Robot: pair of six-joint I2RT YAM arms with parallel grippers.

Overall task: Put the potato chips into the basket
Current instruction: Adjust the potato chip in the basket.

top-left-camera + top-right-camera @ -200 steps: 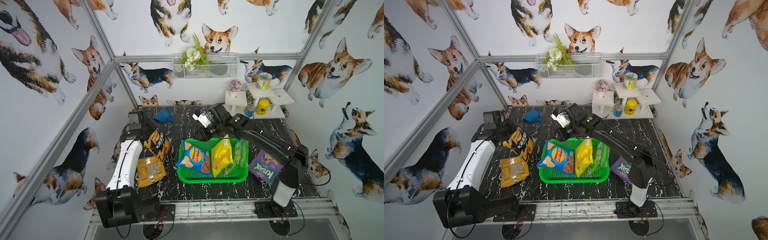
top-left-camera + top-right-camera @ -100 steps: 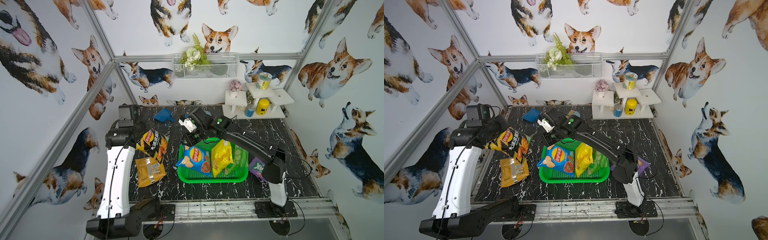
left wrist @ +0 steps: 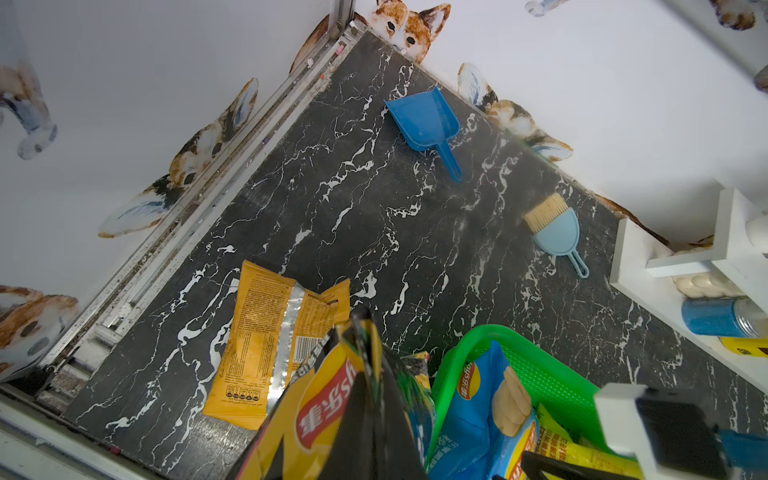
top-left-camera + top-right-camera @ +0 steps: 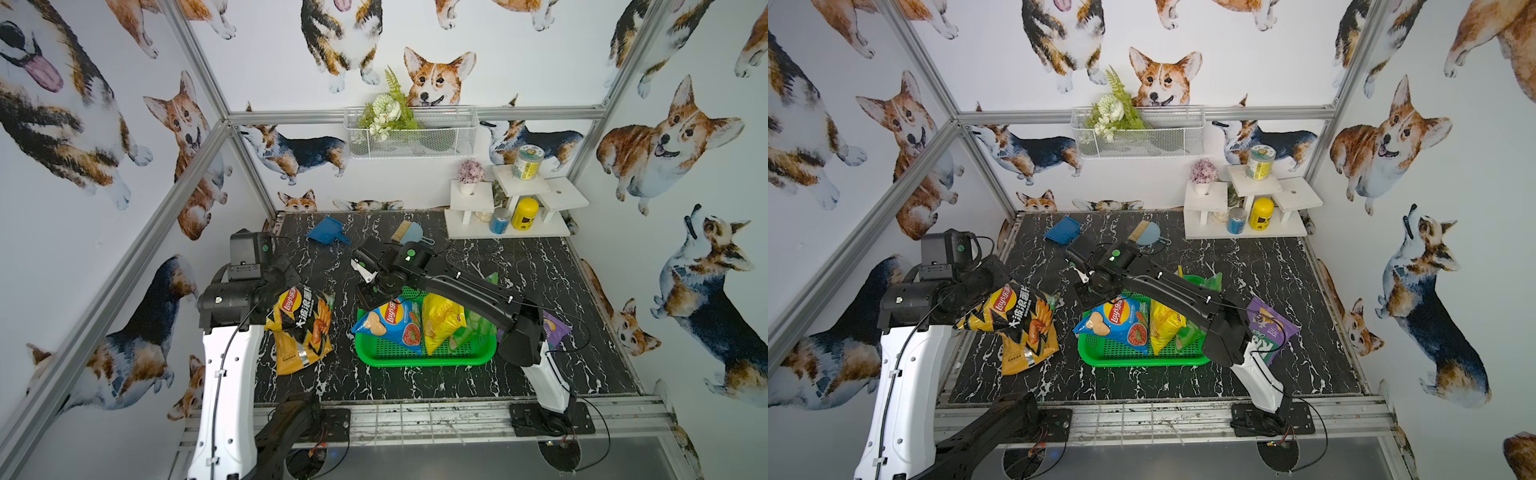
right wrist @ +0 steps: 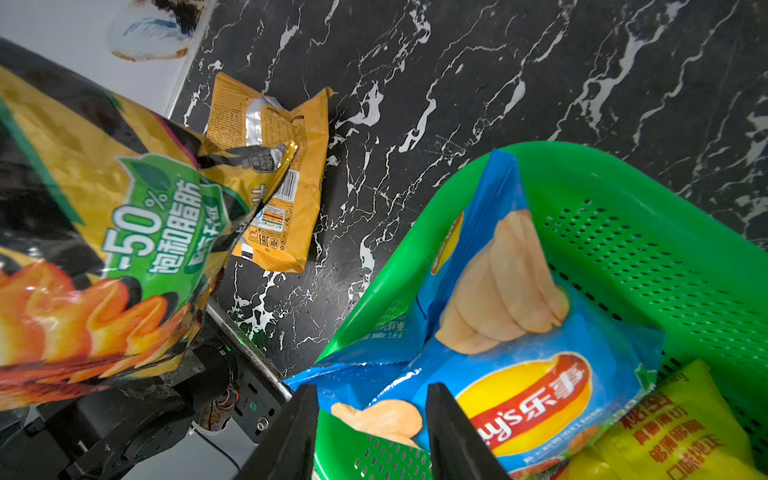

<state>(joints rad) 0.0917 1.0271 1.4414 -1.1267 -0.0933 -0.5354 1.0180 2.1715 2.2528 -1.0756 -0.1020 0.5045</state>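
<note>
We see the left hand (image 4: 286, 279) pinching the top edge of the black-and-yellow Lay's bag (image 4: 301, 320), which hangs clear of the bench (image 4: 415, 382) just left of the green basket (image 4: 415, 360). Under it, also left of the basket, the orange bag (image 4: 291, 357) lies flat, printed back up. Inside the basket stand the blue Lay's bag (image 4: 390, 326), the yellow bag (image 4: 440, 320) and the green bag (image 4: 473, 328). The purple Krax bag (image 4: 1268, 324) lies right of the basket, partly behind the right arm. The right hand (image 5: 370, 388) hovers spread over the basket's far left corner, gripping nothing.
</note>
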